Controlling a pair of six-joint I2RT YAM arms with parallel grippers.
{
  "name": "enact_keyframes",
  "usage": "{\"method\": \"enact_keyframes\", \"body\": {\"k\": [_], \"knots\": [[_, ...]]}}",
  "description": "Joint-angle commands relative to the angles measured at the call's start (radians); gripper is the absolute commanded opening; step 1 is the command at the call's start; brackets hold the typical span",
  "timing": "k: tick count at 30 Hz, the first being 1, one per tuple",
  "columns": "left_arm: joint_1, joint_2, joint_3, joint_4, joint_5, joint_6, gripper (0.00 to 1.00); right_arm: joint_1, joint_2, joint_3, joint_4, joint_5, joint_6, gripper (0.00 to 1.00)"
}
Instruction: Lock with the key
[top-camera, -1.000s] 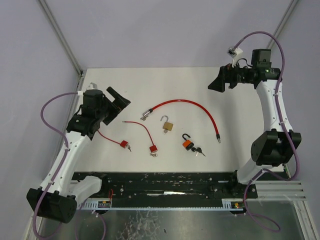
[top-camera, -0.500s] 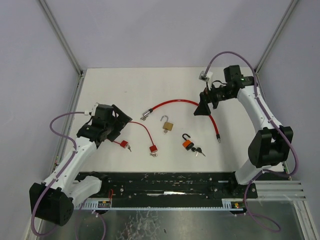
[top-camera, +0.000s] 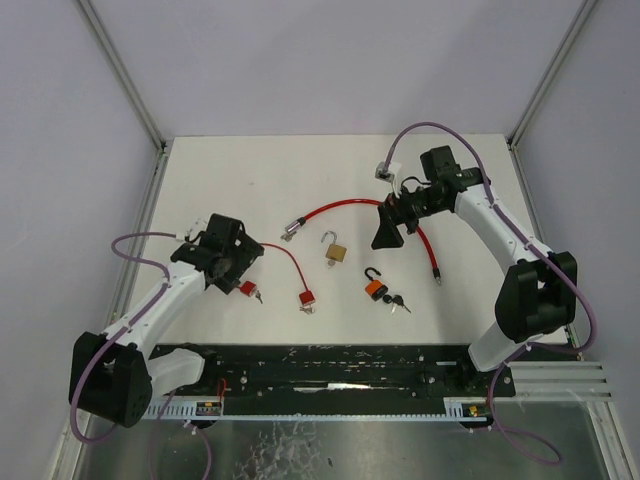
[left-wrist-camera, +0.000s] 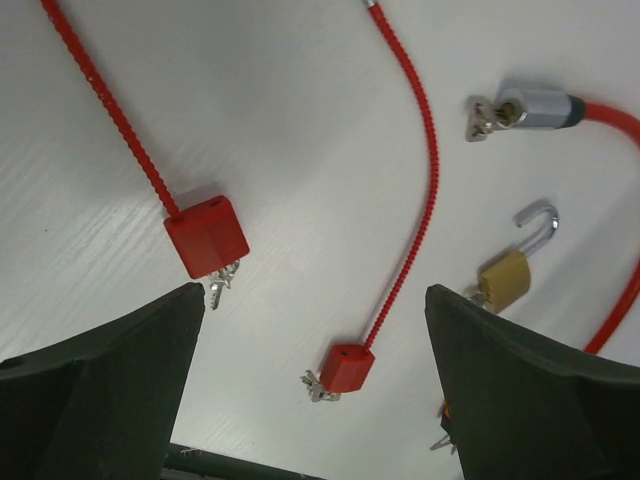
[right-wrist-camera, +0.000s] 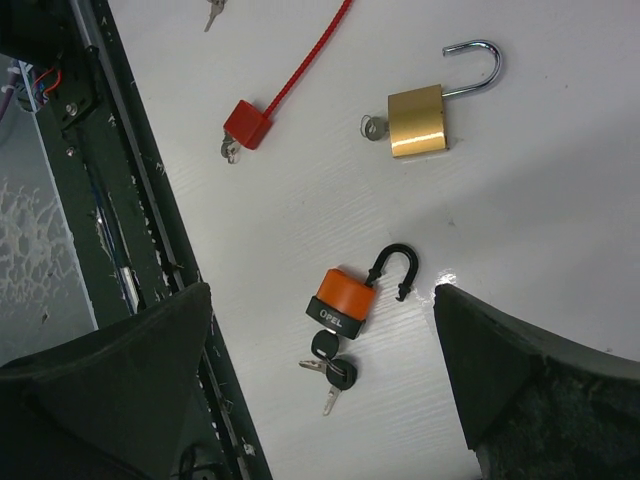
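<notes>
On my left, the left gripper (left-wrist-camera: 312, 291) hangs over the counter (top-camera: 250, 170), jaws apart with nothing between them. Under it lies a red cable lock (left-wrist-camera: 207, 235) close to one finger, and a second red cable lock (left-wrist-camera: 345, 368) sits nearer the middle, each with a small key at its base. Further right the brass padlock (right-wrist-camera: 417, 120) lies flat, its shackle swung open and a key at its side. Next comes the orange padlock (right-wrist-camera: 342, 300), shackle open too, with black-headed keys (right-wrist-camera: 330, 370) at its base. The right gripper (right-wrist-camera: 322, 290) hovers above it, jaws wide and holding nothing, near the thick red cable (top-camera: 340, 207)
</notes>
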Motion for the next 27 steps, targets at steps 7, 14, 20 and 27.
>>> {"method": "enact_keyframes", "body": {"k": [7,14,20,27], "knots": [[-0.024,0.061,-0.018,-0.048,-0.094,-0.043,0.87,0.023,-0.015,-0.032,0.087,0.028,0.074,1.00],[-0.028,0.087,-0.071,-0.002,-0.077,-0.063,0.76,0.025,0.000,-0.038,0.097,0.019,0.087,1.00],[-0.030,0.108,-0.108,0.022,-0.094,-0.057,0.62,0.024,0.018,-0.035,0.096,0.013,0.096,1.00],[-0.029,0.165,-0.105,0.048,-0.109,-0.036,0.57,0.025,0.026,-0.029,0.088,0.010,0.097,1.00]]}}
